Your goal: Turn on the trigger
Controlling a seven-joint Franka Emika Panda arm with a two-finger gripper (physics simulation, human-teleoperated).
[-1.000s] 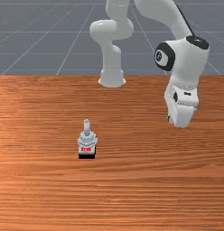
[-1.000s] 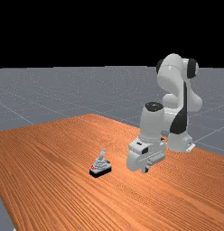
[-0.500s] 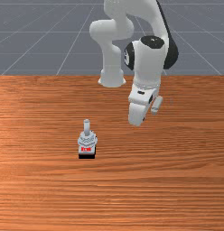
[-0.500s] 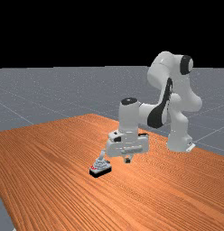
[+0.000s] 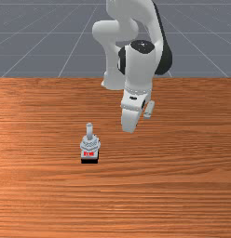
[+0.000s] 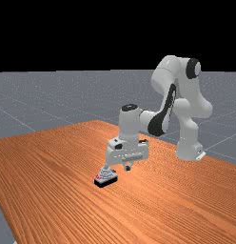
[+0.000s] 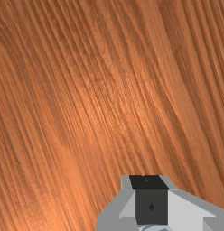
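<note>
Appraising switch (image 5: 90, 145) — probably light, stiff to throw; take lever (image 5: 89, 131) near top. Gripper (image 6: 128, 167) opening: cannot tell — nothing seen held.

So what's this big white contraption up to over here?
A robot arm is reaching over a wooden table. Its job is to turn on a trigger, presumably the small grey gadget with the upright stick. In the front view, the pincer is to the right of the gadget, apart from it. Nothing is handling the gadget at this moment, and I can't tell whether it is on.
</note>
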